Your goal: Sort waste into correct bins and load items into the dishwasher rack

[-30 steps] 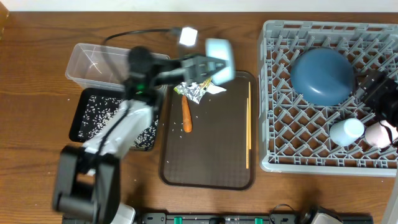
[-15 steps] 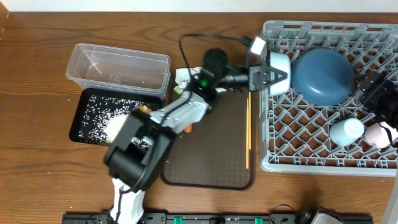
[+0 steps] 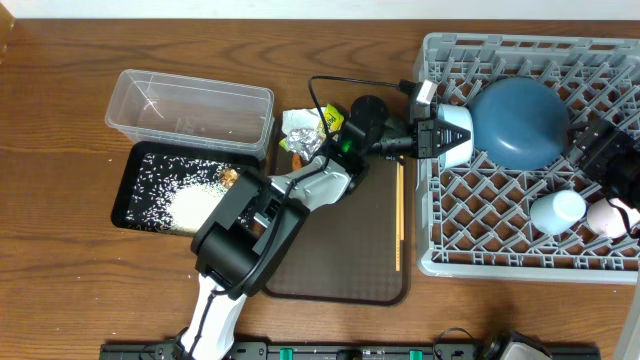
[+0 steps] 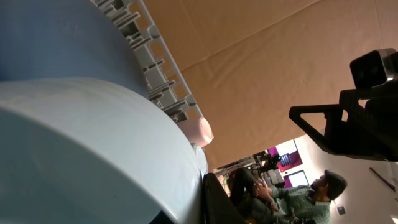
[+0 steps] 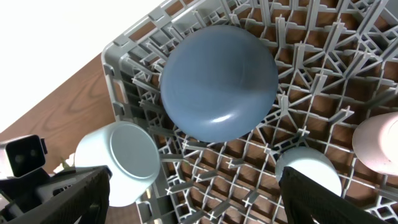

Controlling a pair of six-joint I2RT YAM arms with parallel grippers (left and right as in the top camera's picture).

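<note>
At the far left the clear tub [image 3: 190, 115] stands on the table. The black tray [image 3: 130, 190] lies just in front of it, touching or nearly so. In the tray are a heap of white rice [image 3: 190, 208] and scattered grains, with a brown lump [image 3: 229, 177] at its right edge.

Next come the crumpled wrappers [image 3: 300, 133] and the yellow-green packet [image 3: 329, 121], lying at the top edge of the dark brown serving tray [image 3: 340, 260]. Only the tip of the carrot stick [image 3: 296, 158] shows from under the left arm [image 3: 300, 185], which stretches across the tray towards the right. The chopsticks [image 3: 399, 215] lie along the tray's right side.

The left gripper [image 3: 437, 138] is clamped tight on the white bowl [image 3: 453, 135], its fingers pinching the bowl's wall. The bowl is tipped on its side at the left edge of the rack [image 3: 520, 265], just beside the dark-blue plate [image 3: 520, 120]. The right wrist view shows the bowl's base turned up towards that camera. I cannot tell whether the bowl rests on the pegs.

The plate lies dome-up in the rack. The light-blue cup [image 3: 556, 210] and the pink cup [image 3: 610, 215] stand near the rack's right front.

The right gripper [image 5: 194, 186] hangs over the rack with its jaws spread wide, holding nothing and touching nothing.
</note>
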